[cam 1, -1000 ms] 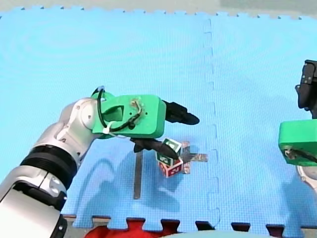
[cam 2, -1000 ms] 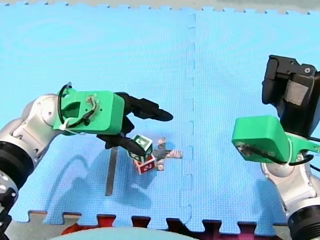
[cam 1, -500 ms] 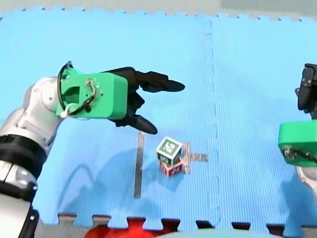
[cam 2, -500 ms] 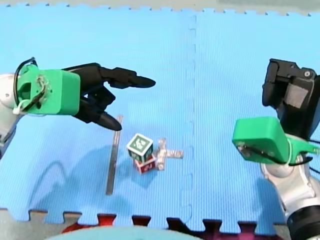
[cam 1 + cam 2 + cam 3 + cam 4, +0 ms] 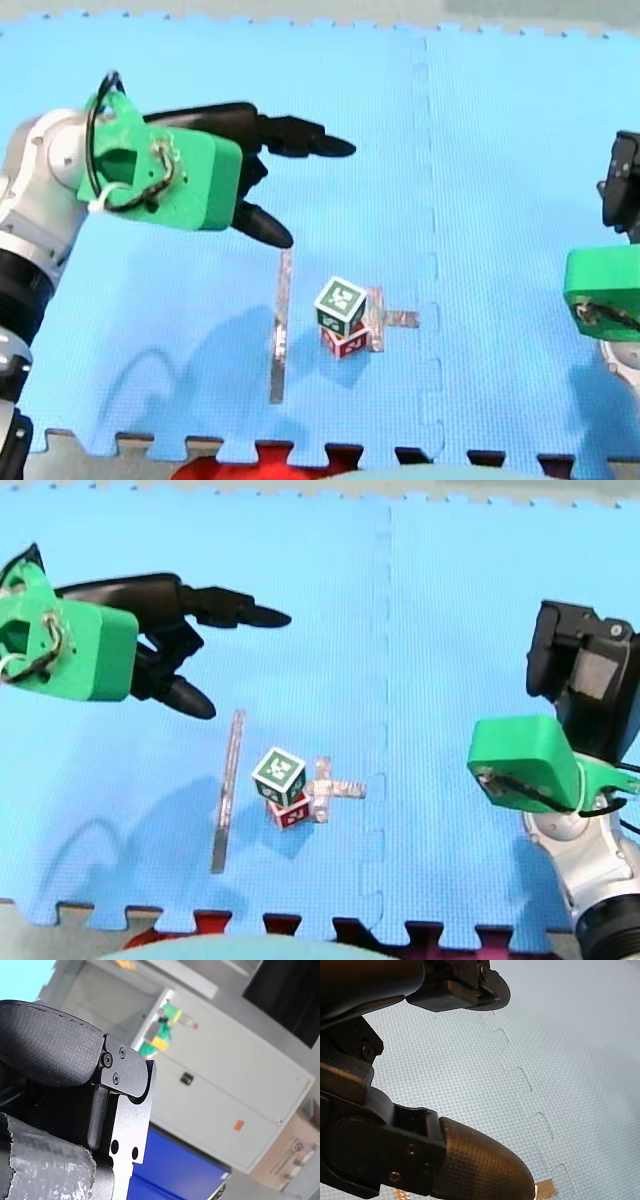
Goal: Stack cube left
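A green cube (image 5: 341, 304) sits stacked on a red cube (image 5: 344, 342) near the front middle of the blue foam mat (image 5: 480, 150). My left hand (image 5: 275, 185) is open and hovers up and to the left of the stack, well apart from it. My right hand (image 5: 580, 695) is at the right edge of the mat, raised above its green wrist housing, and holds nothing that I can see.
A strip of grey tape (image 5: 279, 325) runs front to back just left of the stack. Shorter tape pieces (image 5: 395, 318) form a cross under and right of the cubes. A seam (image 5: 428, 170) joins two mat tiles.
My left hand let go of the green cube, which stays on the red cube. The hand rose and drew back to the left.
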